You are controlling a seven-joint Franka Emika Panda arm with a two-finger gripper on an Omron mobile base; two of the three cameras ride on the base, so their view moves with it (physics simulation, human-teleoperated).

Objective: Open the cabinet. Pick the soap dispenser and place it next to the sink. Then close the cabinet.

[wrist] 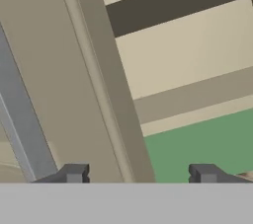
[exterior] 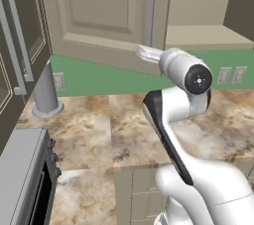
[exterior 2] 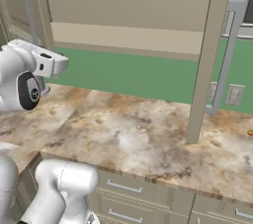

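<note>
Hand view puts our claw (wrist: 138, 173), jaws apart and empty, at the cabinet (wrist: 64, 85) door's edge. Both doors look partly open; the soap dispenser is already out of the cabinet, closing undone.

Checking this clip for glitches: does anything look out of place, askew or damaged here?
Nothing stands out. The cabinet has one door swung open, its shelf bare where visible. The gripper, jaws apart, sits by the other door's handle.

The glossy white rounded arm (exterior: 198, 179) has a black stripe along one link and a round black joint cap with a small pale centre. Two small dark grey square fingers (wrist: 74, 173) at lower frame.
</note>
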